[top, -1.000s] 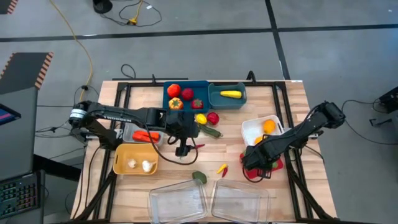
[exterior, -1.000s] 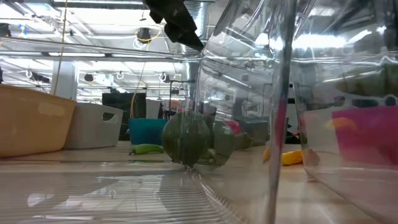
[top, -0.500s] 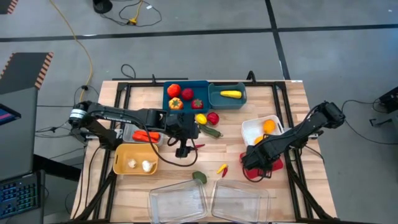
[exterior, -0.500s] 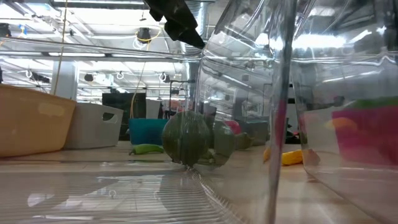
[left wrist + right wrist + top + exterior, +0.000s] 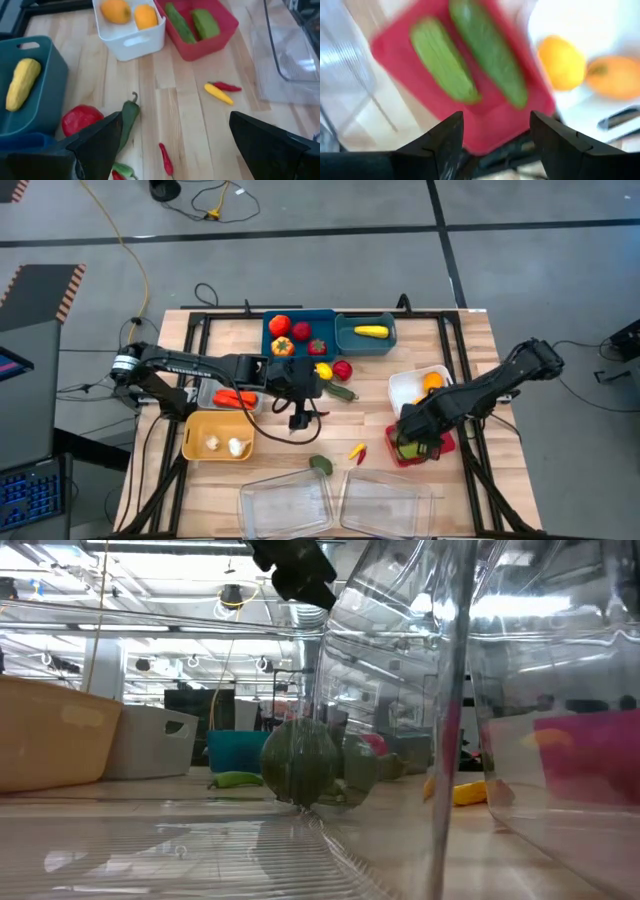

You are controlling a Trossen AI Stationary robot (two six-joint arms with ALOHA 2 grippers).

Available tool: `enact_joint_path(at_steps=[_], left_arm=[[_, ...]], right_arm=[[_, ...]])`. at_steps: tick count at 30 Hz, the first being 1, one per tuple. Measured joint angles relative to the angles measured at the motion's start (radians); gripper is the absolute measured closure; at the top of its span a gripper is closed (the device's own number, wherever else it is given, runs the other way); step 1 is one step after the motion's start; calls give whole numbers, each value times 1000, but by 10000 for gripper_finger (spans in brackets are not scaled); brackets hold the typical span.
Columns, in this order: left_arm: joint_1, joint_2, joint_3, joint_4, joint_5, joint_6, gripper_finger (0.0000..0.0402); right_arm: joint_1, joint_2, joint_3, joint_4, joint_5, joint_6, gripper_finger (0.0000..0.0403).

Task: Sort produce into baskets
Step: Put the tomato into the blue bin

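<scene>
My right gripper (image 5: 496, 117) hangs open above the red bin (image 5: 446, 446), pointing down, with nothing between its fingers. Two green pieces of produce (image 5: 442, 60) lie side by side on that bin's floor. My left gripper (image 5: 176, 120) stands open over the middle of the table (image 5: 297, 420), above a small red chili (image 5: 166, 159). A dark green pepper (image 5: 127, 120) and a red piece (image 5: 80, 119) lie on the wood beside it. A yellow and a red chili (image 5: 220, 92) lie toward the clear trays. A round green piece (image 5: 320, 464) rests on the wood by the left clear tray.
White bin (image 5: 405, 385) holds two orange fruits. Far teal bins hold red and orange produce (image 5: 290, 335) and a yellow piece (image 5: 370, 332). Grey bin (image 5: 205, 395) and tan-yellow bin (image 5: 195, 445) stand at the left. Two clear trays (image 5: 285, 502) (image 5: 385, 502) stand at the near edge.
My right gripper has risen above the red bin, and a green piece now shows in the bin below it. My left gripper has tipped a little while staying over the same spot.
</scene>
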Motion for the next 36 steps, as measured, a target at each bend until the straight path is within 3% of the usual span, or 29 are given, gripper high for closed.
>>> enact_joint_path(at_steps=[5,11,19,27,31,36], left_arm=[[0,-1,0,54,-8,-2,48],[0,-1,31,67,-9,15,48],[0,-73,81,-1,-19,28,49],[0,-246,81,-196,-99,14,49],[-3,-330,-5,-196,-91,-14,49],[-4,-443,-213,-81,-92,-85,49]], right_arm=[[-39,-64,34,59,155,-13,148],[-98,-95,36,294,312,-186,148],[-172,-63,36,613,328,-394,148],[-220,6,36,643,322,-477,147],[-249,66,36,655,401,-397,147],[-291,119,36,649,393,-394,147]])
